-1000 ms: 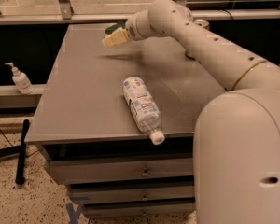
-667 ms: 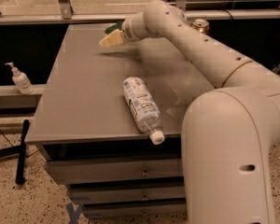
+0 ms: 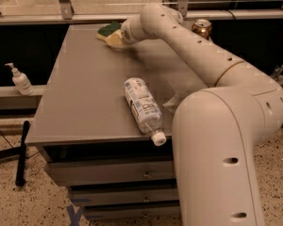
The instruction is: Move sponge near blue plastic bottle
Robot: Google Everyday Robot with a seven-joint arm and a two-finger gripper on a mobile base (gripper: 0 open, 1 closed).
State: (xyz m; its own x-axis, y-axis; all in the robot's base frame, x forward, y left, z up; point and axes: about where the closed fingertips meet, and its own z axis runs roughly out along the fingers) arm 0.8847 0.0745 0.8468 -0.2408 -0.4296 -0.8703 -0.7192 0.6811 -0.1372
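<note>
I see the arm (image 3: 212,60) reaching across the grey table (image 3: 85,88) to its far edge. The blue plastic bottle (image 3: 142,108) lies flat, cap at the front edge. The gripper is closing on the sponge, well apart from that bottle.

The one camera sits high on the robot's side of the table (image 3: 85,98), close behind the arm (image 3: 217,140), whose thick lower part fills the right of the view. It faces forward and down across the tabletop. The gripper (image 3: 115,36) lies far from the lens at the table's far edge, the bottle (image 3: 141,105) is nearer the camera than the gripper, and the arm's lower part is nearest.
</note>
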